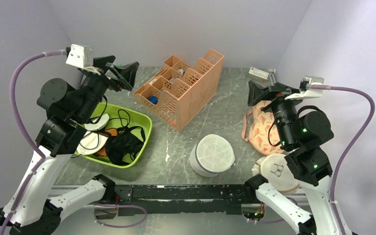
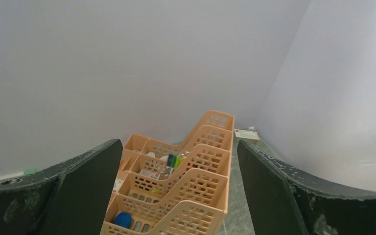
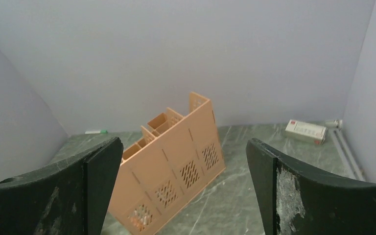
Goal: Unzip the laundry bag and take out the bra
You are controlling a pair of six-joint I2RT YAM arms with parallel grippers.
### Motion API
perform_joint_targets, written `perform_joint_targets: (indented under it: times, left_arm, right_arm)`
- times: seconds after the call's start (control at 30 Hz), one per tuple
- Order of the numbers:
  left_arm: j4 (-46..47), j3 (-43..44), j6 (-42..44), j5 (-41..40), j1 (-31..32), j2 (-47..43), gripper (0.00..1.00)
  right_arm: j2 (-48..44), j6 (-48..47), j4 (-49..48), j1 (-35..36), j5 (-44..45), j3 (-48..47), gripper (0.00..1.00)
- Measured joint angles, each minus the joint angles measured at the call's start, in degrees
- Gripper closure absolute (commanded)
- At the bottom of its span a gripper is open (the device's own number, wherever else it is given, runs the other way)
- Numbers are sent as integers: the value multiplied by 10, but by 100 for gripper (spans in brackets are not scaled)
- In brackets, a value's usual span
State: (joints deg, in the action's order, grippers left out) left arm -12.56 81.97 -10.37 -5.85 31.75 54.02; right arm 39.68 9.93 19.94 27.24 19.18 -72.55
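Reaching is the step in hand, judging by the layout. The laundry bag point(image 1: 213, 154) stands lid up on the worktop point(image 1: 176, 142) at lower centre of the overhead view, with neither arm near it. The left pincer point(image 1: 121, 73) hangs at upper left, with the green tub point(image 1: 146, 128) below it in the frame. The right pincer point(image 1: 260, 93) hangs at upper right, by the flowered cloth point(image 1: 257, 128). Both are spread wide and hold nothing.

The bra is visible in the green tub, outside the closed bag. To do this well, one arm should probably steady the bag's wall while the other finds the zip pull. That pull cannot be made out from above, so a wrist camera needs to drop and look along the side.

Only the overhead view shows the bag, the tub and the beige pouch point(image 1: 278, 175) at lower right. The wrist views look between their own jaws at the orange rack point(image 2: 176, 196) and the back wall. The right one also shows a small box point(image 3: 305, 131) at right.
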Motion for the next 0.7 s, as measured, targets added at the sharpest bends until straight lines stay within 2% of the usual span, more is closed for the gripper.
perform_joint_targets:
  times: [0.4,0.7]
  left_arm:
    - [-47,-89,-61,53,-132,-76,1]
    - [-63,-209,-127,150,-200,-118,1]
  right_arm:
    - [-34,125,85,38,60,56,0]
    - [-94,182,92,60,50,174,0]
